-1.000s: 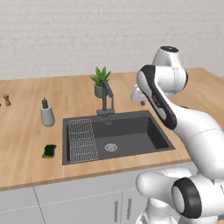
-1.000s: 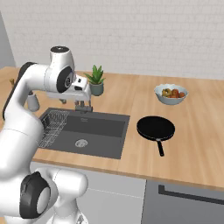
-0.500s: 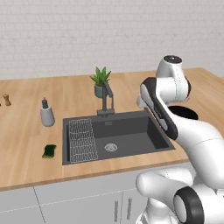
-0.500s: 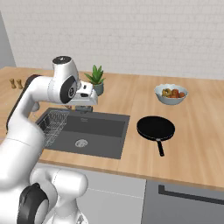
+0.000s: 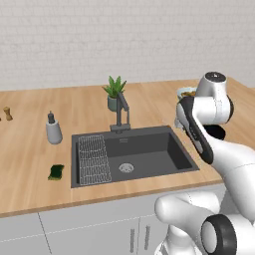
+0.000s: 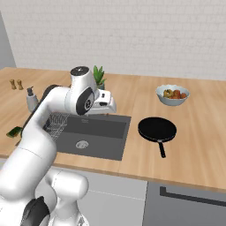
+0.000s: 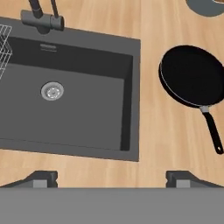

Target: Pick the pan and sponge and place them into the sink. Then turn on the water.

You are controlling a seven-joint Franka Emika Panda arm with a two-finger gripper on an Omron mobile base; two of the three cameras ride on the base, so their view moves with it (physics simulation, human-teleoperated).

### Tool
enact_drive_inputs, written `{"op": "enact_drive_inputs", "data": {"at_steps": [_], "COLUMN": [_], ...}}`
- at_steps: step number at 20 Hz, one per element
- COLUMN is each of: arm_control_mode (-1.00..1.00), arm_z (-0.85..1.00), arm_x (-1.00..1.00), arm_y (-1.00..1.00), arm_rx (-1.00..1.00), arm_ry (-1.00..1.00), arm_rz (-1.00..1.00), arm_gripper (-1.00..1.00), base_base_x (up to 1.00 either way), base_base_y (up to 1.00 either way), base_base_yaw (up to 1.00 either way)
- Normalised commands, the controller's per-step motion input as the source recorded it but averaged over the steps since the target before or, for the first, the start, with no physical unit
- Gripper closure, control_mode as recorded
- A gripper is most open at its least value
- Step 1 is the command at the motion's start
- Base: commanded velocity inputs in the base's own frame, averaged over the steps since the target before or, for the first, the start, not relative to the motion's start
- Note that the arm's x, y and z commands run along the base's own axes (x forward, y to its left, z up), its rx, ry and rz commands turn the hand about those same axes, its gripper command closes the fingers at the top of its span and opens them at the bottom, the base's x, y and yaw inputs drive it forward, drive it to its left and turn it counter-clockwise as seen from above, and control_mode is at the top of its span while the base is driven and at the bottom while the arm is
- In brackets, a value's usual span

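Gripper (image 7: 111, 177) hovered with jaws wide apart, empty. Pan (image 7: 191, 75) sat ahead-right; rigid, probably heavyish, so grip its thin handle (image 7: 213, 132).

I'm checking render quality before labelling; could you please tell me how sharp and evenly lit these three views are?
Left base view: flat, even light, soft edges, no glare on the sink. Right base view: equally even, the pan a flat black with almost no shading. Hand view: sharpest, the pan's rim catching a thin pale highlight, the sink's inner walls shaded darker.
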Motion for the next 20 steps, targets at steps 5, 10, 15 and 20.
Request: {"op": "enact_drive_inputs", "data": {"at_steps": [5, 10, 15, 20], "arm_control_mode": [-1.0, -1.0, -1.0, -1.0], "arm_z": [-0.32, -0.09, -0.19, -0.41], "arm_x": [0.0, 0.23, 0.4, 0.27], "arm_y": [-0.04, -0.35, -1.0, -0.96], "arm_rx": [-0.24, -0.14, 0.0, 0.04], "arm_ry": [0.07, 0.18, 0.22, 0.19], "arm_rz": [-0.04, 0.0, 0.0, 0.0], "arm_gripper": [-1.0, -1.0, -1.0, -1.0], "base_base_x": [0.0, 0.0, 0.0, 0.0], "base_base_y": [0.0, 0.0, 0.0, 0.0], "base_base_yaw": [0.0, 0.0, 0.0, 0.0]}}
